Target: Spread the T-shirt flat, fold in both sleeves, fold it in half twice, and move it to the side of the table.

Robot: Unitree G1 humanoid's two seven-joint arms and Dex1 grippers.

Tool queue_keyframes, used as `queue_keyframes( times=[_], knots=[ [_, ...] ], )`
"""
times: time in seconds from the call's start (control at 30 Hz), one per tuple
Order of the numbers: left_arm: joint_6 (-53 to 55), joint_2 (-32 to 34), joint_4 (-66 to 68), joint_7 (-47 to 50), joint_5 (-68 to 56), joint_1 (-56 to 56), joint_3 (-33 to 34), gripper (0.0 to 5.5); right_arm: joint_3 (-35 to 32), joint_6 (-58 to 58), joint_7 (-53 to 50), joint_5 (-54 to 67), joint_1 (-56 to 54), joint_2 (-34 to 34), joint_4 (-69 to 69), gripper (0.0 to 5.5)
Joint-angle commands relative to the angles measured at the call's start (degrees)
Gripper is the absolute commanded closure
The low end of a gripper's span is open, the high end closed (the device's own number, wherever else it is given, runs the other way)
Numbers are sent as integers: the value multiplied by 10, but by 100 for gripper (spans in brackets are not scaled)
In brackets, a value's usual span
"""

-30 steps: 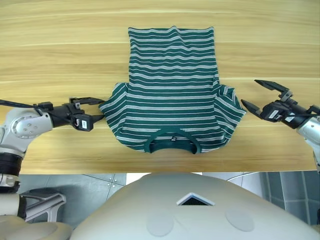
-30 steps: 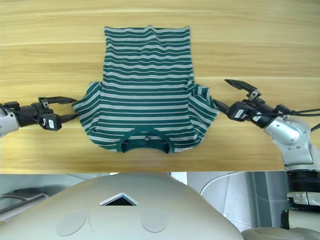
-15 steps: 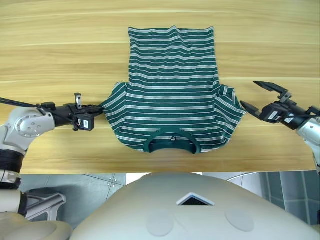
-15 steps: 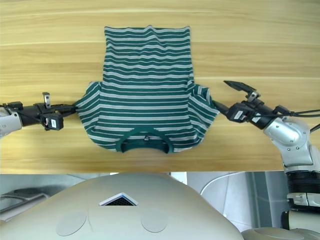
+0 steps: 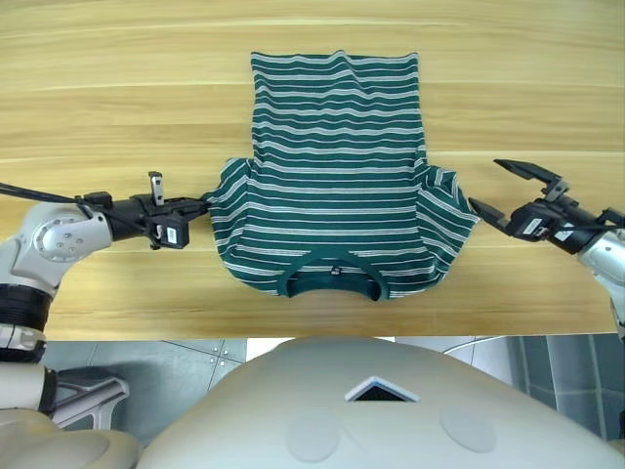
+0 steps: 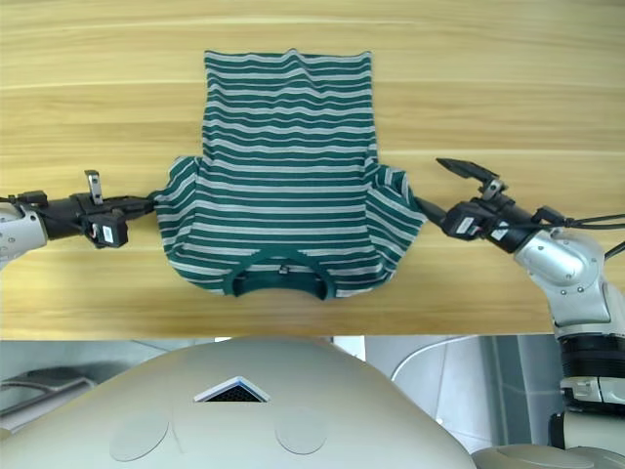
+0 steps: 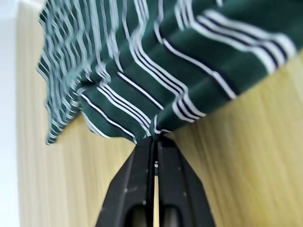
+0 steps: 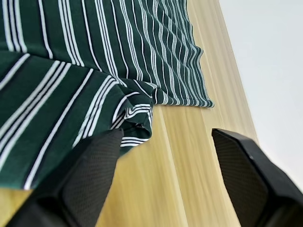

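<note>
T-shirt: the striped green T-shirt (image 5: 337, 195) lies in the middle of the counter (image 5: 117, 88), with the collar (image 5: 332, 285) at the robot's side and the hem at the far side
Sleeves: the left sleeve (image 5: 227, 191) and the right sleeve (image 5: 447, 210) both stick out to the sides, a little bunched; neither is folded in
Left tool: the left tool (image 5: 200, 203) is low over the counter at the outer edge of the left sleeve; its fingers are pressed together and pinch the hem of this sleeve
Right tool: the right tool (image 5: 485, 183) is just beside the right sleeve with its fingers spread; the lower finger is at the cloth edge, but it holds nothing
Done, as I judge: the spreading looks finished, as the body lies flat
Step in hand: it seems to be the folding in of the sleeves, starting with the left one
Left to do: both sleeve folds, the two folds in half, and the move to the side of the counter
</note>
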Motion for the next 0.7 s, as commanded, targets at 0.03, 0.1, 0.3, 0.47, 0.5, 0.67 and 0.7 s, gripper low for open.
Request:
queue_keyframes(
  times=[0.03,0.1,0.3,0.47,0.5,0.67,0.7],
  knots=[
    [-2,9,-21,-1,-7,3,5,546,4,-2,7,2,-6,5,1,201],
    [0,13,-32,1,-9,8,10,546,6,-2,7,1,-6,6,1,201],
    [6,21,-79,-7,-16,13,16,546,7,0,10,0,-4,10,-7,201],
    [16,15,-109,-18,-21,-4,9,546,12,2,15,-3,-12,14,-12,201],
    [19,13,-116,-20,-22,-8,8,546,13,1,15,-4,-12,15,-11,201],
    [28,-1,-132,-33,-18,-26,-9,546,15,1,15,-5,-12,17,-12,201],
    [30,-6,-132,-34,-14,-32,-11,546,15,1,15,-4,-12,17,-14,201]
  ],
)
